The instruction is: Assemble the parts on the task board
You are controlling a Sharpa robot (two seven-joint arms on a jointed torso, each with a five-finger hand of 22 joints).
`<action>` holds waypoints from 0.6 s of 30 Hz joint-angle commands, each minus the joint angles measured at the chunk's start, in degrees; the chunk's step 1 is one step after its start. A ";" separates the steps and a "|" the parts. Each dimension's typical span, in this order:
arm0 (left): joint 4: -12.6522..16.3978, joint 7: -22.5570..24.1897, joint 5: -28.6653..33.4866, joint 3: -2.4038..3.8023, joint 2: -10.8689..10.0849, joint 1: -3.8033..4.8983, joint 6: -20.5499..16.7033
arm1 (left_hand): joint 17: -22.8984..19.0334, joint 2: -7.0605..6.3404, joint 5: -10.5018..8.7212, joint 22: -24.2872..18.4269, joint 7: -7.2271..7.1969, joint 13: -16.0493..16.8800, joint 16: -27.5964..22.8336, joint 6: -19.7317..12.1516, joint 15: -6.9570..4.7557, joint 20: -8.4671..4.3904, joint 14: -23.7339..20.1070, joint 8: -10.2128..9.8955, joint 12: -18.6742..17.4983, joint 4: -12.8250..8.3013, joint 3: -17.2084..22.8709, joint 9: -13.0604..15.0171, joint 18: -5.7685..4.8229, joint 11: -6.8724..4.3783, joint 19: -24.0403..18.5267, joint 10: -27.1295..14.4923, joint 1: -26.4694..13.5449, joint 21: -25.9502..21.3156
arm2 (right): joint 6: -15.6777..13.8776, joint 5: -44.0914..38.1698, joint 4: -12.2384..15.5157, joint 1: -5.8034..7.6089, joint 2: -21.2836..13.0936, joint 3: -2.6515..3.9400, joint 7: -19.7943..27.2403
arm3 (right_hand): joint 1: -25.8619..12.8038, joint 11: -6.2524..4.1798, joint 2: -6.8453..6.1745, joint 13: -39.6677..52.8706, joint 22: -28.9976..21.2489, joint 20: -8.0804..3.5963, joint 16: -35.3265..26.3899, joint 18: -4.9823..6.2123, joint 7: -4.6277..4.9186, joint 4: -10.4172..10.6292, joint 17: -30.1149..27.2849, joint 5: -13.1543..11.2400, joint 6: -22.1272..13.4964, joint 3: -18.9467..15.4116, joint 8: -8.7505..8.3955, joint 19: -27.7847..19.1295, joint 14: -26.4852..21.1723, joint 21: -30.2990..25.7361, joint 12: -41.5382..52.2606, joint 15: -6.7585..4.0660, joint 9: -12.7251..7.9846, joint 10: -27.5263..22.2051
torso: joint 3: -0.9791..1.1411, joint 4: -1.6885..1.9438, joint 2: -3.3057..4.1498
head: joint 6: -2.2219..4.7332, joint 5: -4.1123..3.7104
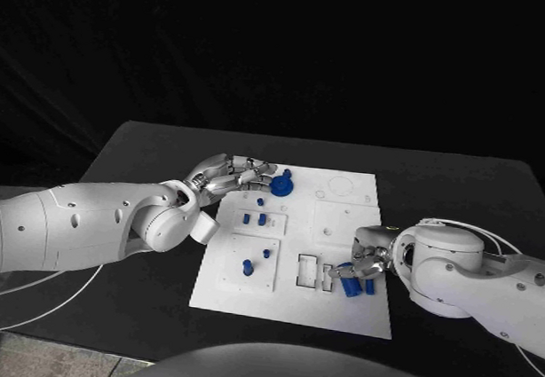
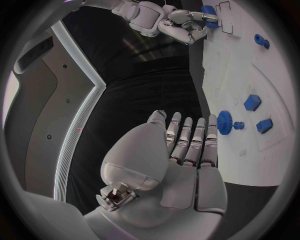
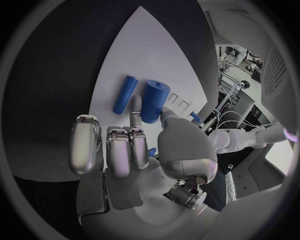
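Observation:
The white task board (image 1: 339, 310) lies mid-table. My left hand (image 1: 229, 178) hovers at the board's far left corner with its fingers straight and side by side, holding nothing; its fingertips (image 2: 211, 125) are right beside a blue gear (image 2: 224, 122) that stands on the board (image 2: 250, 160). My right hand (image 1: 370, 255) reaches over the board's near right part. Its thumb (image 3: 167, 115) and a finger are closing on a thick blue cylinder (image 3: 154, 100). A thinner blue cylinder (image 3: 125, 93) lies alongside on the board (image 3: 134, 50).
Small blue pegs (image 1: 262, 202) and blocks (image 1: 249, 267) sit in the board's left column, seen also as blue blocks (image 2: 252, 102) past the gear. Rectangular slots (image 1: 306, 270) open beside the right hand. Black table (image 1: 131, 194) surrounds the board.

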 commanded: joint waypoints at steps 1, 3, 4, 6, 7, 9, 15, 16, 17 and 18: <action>0.11 0.15 0.08 0.03 0.05 -0.06 1.21 | 0.02 -0.13 0.36 -0.06 0.12 0.02 0.16 -0.43 -0.05 0.01 0.29 0.30 -0.09 -0.02 0.45 0.02 -0.09 0.42 0.44 -0.02 0.69 0.27 | -0.47 0.40 -0.48 -0.68 0.20 -0.31 -0.03 | 1.65 -0.17 0.54 15.09 10.35 -0.15 0.19 0.08 -0.16 -0.67 15.09 2.36 -0.54 0.38 -0.46 0.08 6.18 -0.40 0.21 -0.20 0.15 6.21 | 0.02 -0.05 0.02 | 0.01 0.00; 0.08 0.09 0.08 0.03 0.11 -0.06 1.26 | 0.01 -0.17 0.44 -0.07 0.12 0.02 0.15 -0.43 -0.03 0.01 0.28 0.31 -0.09 -0.05 0.52 0.02 -0.10 0.43 0.44 -0.01 0.81 0.28 | -1.69 2.48 -0.60 -0.79 0.30 -0.31 0.60 | 2.90 -0.24 0.49 15.09 10.22 -0.13 0.19 0.17 -0.24 -1.59 15.09 5.96 -0.83 1.10 -0.55 -0.09 6.18 -0.82 0.21 -0.21 0.51 6.21 | -0.01 -0.02 -0.02 | 0.01 -0.01; 0.07 0.08 0.08 0.03 0.13 -0.06 1.28 | 0.01 -0.21 0.49 -0.08 0.12 0.02 0.17 -0.43 -0.02 0.01 0.30 0.31 -0.09 -0.08 0.56 0.02 -0.11 0.43 0.44 -0.01 0.90 0.28 | -2.18 3.48 -0.66 -0.82 0.33 -0.31 0.90 | 3.61 -0.29 0.46 15.09 10.18 -0.14 0.19 0.20 -0.29 -2.13 15.09 8.23 -0.96 1.59 -0.57 -0.15 6.18 -0.96 0.21 -0.21 0.72 6.21 | -0.02 -0.01 -0.03 | 0.01 0.00; 0.04 0.04 0.08 0.03 0.20 -0.06 1.32 | 0.01 -0.29 0.59 -0.11 0.13 0.02 0.18 -0.44 0.01 0.01 0.33 0.31 -0.10 -0.14 0.68 0.02 -0.12 0.42 0.44 0.00 1.12 0.30 | -3.43 6.21 -0.84 -0.87 0.40 -0.31 1.67 | 4.72 -0.41 0.36 15.09 10.03 -0.14 0.19 0.31 -0.41 -3.03 15.09 12.49 -1.35 2.61 -0.65 -0.35 6.18 -1.48 0.21 -0.23 1.10 6.21 | 0.00 -0.03 -0.04 | 0.01 0.06; 0.02 0.02 0.08 0.03 0.23 -0.06 1.34 | 0.01 -0.32 0.62 -0.12 0.14 0.02 0.18 -0.44 0.01 0.01 0.33 0.32 -0.10 -0.15 0.72 0.02 -0.12 0.42 0.44 0.00 1.19 0.30 | -4.00 7.59 -0.94 -0.88 0.42 -0.30 2.05 | 5.27 -0.48 0.30 15.09 9.96 -0.14 0.19 0.36 -0.47 -3.49 15.09 14.63 -1.56 3.22 -0.67 -0.45 6.18 -1.72 0.21 -0.23 1.31 6.21 | 0.00 -0.04 -0.04 | 0.01 0.09; 0.00 -0.02 0.08 0.03 0.28 -0.06 1.38 | 0.01 -0.35 0.68 -0.13 0.13 0.02 0.18 -0.45 0.02 0.00 0.33 0.32 -0.10 -0.18 0.78 0.02 -0.13 0.42 0.45 0.01 1.31 0.31 | -4.95 9.93 -1.11 -0.91 0.41 -0.30 2.74 | 6.44 -0.63 0.18 15.09 9.83 -0.16 0.19 0.45 -0.60 -4.50 15.09 19.08 -1.89 4.68 -0.50 -0.61 6.18 -2.17 0.21 -0.24 1.79 6.21 | -0.01 -0.01 -0.04 | 0.01 0.11; 0.02 -0.09 0.08 0.03 0.17 -0.06 1.33 | 0.01 -0.43 0.81 -0.16 0.13 0.02 0.19 -0.45 0.04 0.00 0.35 0.33 -0.11 -0.24 0.94 0.01 -0.15 0.42 0.46 0.01 1.57 0.33 | -8.10 16.18 -1.17 -0.90 -0.11 -0.29 4.95 | 7.36 -0.77 -0.79 15.09 9.74 -0.13 0.19 0.52 -0.65 -6.62 15.09 33.48 -2.73 10.82 0.86 -0.72 6.18 -2.60 0.21 -0.16 3.90 6.21 | -0.01 0.00 -0.04 | 0.01 0.37; 0.03 -0.09 0.08 0.03 0.14 -0.06 1.33 | 0.01 -0.45 0.83 -0.17 0.13 0.02 0.19 -0.45 0.04 0.00 0.35 0.33 -0.11 -0.25 0.97 0.01 -0.15 0.42 0.46 0.02 1.62 0.34 | -8.63 16.86 -1.04 -0.87 -0.28 -0.28 5.21 | 7.11 -0.77 -1.02 15.09 9.73 -0.12 0.19 0.52 -0.63 -6.82 15.09 34.51 -2.84 11.65 1.12 -0.73 6.18 -2.65 0.21 -0.14 4.26 6.21 | -0.02 0.00 -0.04 | 0.01 0.43; 0.03 -0.09 0.08 0.03 0.12 -0.06 1.32 | 0.01 -0.45 0.83 -0.17 0.13 0.02 0.19 -0.45 0.04 0.00 0.35 0.33 -0.11 -0.25 0.97 0.01 -0.15 0.42 0.46 0.02 1.62 0.34 | -8.94 17.22 -0.94 -0.84 -0.40 -0.27 5.34 | 6.85 -0.78 -1.17 15.09 9.73 -0.11 0.19 0.52 -0.61 -6.93 15.09 34.99 -2.92 12.26 1.32 -0.72 6.18 -2.65 0.21 -0.12 4.55 6.21 | -0.02 0.01 -0.04 | 0.01 0.47; 0.04 -0.09 0.08 0.03 0.10 -0.06 1.31 | 0.01 -0.45 0.83 -0.17 0.13 0.02 0.19 -0.45 0.04 0.00 0.35 0.33 -0.11 -0.25 0.97 0.01 -0.15 0.42 0.46 0.02 1.62 0.34 | -9.42 17.76 -0.75 -0.77 -0.61 -0.24 5.54 | 6.66 -0.79 -1.31 15.09 9.73 -0.08 0.19 0.52 -0.63 -7.05 15.09 35.32 -3.06 12.72 1.44 -0.71 6.18 -2.65 0.21 -0.12 4.76 6.21 | -0.02 0.01 -0.04 | 0.01 0.53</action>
